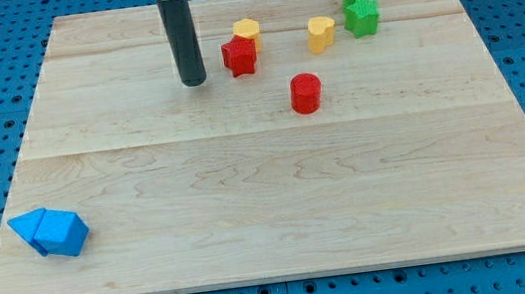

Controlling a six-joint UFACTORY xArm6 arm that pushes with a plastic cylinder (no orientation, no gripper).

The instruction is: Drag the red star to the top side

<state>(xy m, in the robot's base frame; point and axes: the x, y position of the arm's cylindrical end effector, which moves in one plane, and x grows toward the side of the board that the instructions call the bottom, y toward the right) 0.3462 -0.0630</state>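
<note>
The red star (240,56) lies near the view's top, a little left of centre, touching a yellow hexagon-like block (246,30) just above it. My tip (194,79) rests on the board to the left of the red star, a short gap away, not touching it. A red cylinder (305,93) stands below and right of the star.
A yellow heart-shaped block (321,32) sits right of the star. Two green blocks (360,9) sit together at the top right. Two blue blocks (50,232) lie at the bottom left corner. The wooden board (280,205) lies on a blue pegboard.
</note>
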